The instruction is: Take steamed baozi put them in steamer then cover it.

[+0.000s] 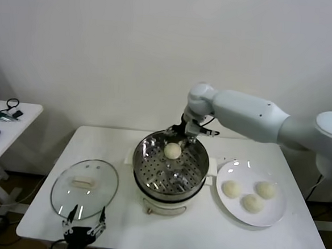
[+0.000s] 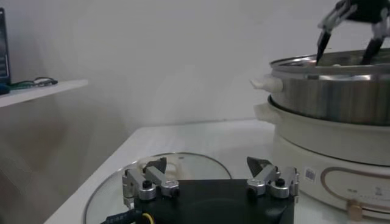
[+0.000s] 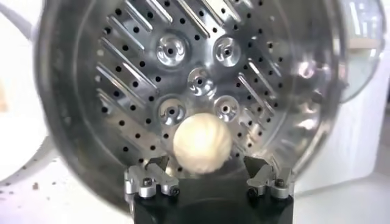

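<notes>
White table shows steamer; its base hides behind basket.

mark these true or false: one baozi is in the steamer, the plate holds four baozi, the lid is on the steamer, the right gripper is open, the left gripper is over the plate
1. One baozi lies in the steamer. True.
2. The plate holds four baozi. False: it holds three.
3. The lid is on the steamer. False: it lies flat on the table, on the steamer's left.
4. The right gripper is open. True: its jaws stand apart above the bun, at the steamer's far rim.
5. The left gripper is over the plate. False: it is open at the lid's near edge.
</notes>
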Robot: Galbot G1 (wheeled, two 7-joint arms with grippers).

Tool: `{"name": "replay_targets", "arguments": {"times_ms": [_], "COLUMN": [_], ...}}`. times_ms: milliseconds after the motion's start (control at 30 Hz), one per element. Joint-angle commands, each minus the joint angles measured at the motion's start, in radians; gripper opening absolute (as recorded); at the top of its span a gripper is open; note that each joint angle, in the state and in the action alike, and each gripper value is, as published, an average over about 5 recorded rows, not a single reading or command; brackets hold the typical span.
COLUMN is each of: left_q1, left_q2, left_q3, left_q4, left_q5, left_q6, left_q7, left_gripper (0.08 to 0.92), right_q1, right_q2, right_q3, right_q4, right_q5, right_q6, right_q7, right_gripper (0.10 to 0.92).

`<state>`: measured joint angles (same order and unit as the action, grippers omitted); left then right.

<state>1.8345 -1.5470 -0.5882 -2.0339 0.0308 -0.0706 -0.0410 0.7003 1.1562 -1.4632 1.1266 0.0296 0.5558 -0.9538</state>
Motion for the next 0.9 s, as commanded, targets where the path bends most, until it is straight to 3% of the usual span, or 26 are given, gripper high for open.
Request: {"name": "replay_targets", "arguments": {"times_ms": [33,400,900], "left_q1": [0.0,-0.006,-0.001], "left_q2": [0.005,0.008,-0.001], "left_q3": [0.001,-0.005,-0.018], "left_q4": [0.004,-0.002,-0.003], "left_q5": [0.002,0.004,0.01], "left_q6": [-0.001,-0.001,-0.006], "left_q7": [-0.001,-0.001,-0.001], "left_gripper": [0.823,0.823,0.823], "right_q1": [0.356,0.172,-0.302], "right_q2": [-0.229,-0.577,-0.528], "right_q3": [-0.324,-0.394,-0.027], "right_q4": [0.122,0.34,0.219], "right_q5": [0.629,0.538,0.411], "right_q6": [-0.336,-0.811,-0.902], "right_q7": [-0.135,0.028,0.105], "right_gripper": [0.823,0.823,0.823]}}
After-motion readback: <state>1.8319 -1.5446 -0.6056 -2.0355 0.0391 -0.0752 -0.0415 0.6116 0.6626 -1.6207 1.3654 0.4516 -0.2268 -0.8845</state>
